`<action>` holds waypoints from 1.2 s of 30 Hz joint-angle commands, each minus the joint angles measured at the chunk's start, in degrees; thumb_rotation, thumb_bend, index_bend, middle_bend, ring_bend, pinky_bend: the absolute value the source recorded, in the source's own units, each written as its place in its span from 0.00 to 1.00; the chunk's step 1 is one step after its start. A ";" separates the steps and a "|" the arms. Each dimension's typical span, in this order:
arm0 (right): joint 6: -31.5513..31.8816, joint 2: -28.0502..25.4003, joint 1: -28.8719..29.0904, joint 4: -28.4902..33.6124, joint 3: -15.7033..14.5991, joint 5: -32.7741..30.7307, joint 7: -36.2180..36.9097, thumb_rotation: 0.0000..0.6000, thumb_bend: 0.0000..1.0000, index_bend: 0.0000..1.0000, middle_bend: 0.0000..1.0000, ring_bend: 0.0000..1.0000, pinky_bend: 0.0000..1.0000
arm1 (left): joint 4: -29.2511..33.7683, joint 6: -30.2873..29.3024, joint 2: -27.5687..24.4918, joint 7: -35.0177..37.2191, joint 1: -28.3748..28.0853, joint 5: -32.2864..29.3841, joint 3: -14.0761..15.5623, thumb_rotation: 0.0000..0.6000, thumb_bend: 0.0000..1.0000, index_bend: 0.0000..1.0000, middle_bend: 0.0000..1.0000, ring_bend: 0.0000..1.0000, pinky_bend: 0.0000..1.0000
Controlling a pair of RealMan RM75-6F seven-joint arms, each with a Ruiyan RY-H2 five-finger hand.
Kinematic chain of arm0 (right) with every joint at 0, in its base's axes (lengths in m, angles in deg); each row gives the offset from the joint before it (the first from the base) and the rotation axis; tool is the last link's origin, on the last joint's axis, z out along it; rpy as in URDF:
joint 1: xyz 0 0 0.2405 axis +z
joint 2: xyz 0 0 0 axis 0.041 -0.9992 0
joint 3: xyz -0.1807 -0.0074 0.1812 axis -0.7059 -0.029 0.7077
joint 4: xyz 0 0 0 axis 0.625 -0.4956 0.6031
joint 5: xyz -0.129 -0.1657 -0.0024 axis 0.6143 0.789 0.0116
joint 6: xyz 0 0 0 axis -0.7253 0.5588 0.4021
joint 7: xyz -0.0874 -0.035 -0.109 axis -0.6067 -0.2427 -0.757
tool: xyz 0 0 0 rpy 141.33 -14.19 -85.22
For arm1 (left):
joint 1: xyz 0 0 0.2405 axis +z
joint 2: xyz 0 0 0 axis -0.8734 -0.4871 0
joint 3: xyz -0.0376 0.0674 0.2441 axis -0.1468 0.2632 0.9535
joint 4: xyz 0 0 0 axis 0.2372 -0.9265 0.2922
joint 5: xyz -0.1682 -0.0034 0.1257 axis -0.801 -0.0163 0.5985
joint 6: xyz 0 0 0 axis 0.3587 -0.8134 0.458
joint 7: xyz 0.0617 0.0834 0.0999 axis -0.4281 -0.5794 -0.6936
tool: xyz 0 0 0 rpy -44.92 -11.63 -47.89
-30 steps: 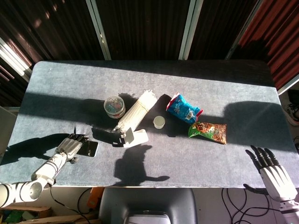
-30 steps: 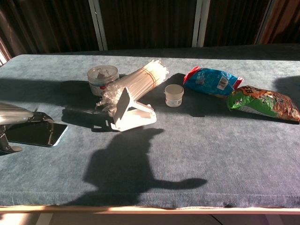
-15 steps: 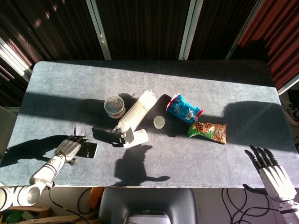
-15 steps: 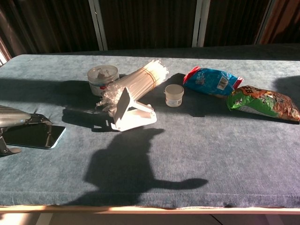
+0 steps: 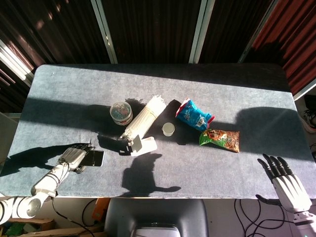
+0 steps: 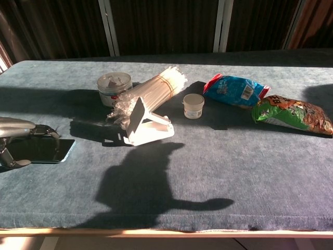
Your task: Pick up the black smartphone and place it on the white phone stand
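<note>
Smartphone point(image 6: 44, 150) flat on table point(image 6: 218, 156) left of white phone stand point(image 6: 148, 127), pinched at its edges by left hand point(image 5: 73, 159), right hand point(image 5: 284, 177) splayed empty; likely to slip if lifted flat.

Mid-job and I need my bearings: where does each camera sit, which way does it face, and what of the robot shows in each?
Head view: high above the near edge, looking steeply down on the whole table; the left hand lies over the black smartphone, and the right hand hangs off the near right corner.
Chest view: low at the near edge, facing across the table; only the left hand shows, at the far left.
Both views show the smartphone, the white phone stand and the left hand.
</note>
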 commanded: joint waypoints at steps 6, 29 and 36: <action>-0.04 -0.02 0.06 0.00 0.00 -0.04 0.09 1.00 0.11 0.00 0.00 0.00 0.00 | 0.61 -3.21 -1.28 5.86 4.37 7.93 -2.08 1.00 0.47 0.94 1.00 0.82 0.24; -0.23 0.13 0.10 0.19 -0.06 -0.20 -0.31 1.00 0.11 0.00 0.00 0.00 0.00 | -8.82 -30.46 5.06 30.13 22.02 31.32 -6.55 1.00 0.49 0.95 1.00 0.82 0.24; -0.58 0.40 0.20 0.33 -0.20 -0.10 -1.03 1.00 0.11 0.00 0.00 0.00 0.00 | -4.57 -34.93 8.33 36.51 24.97 29.46 -10.43 1.00 0.49 0.95 1.00 0.82 0.24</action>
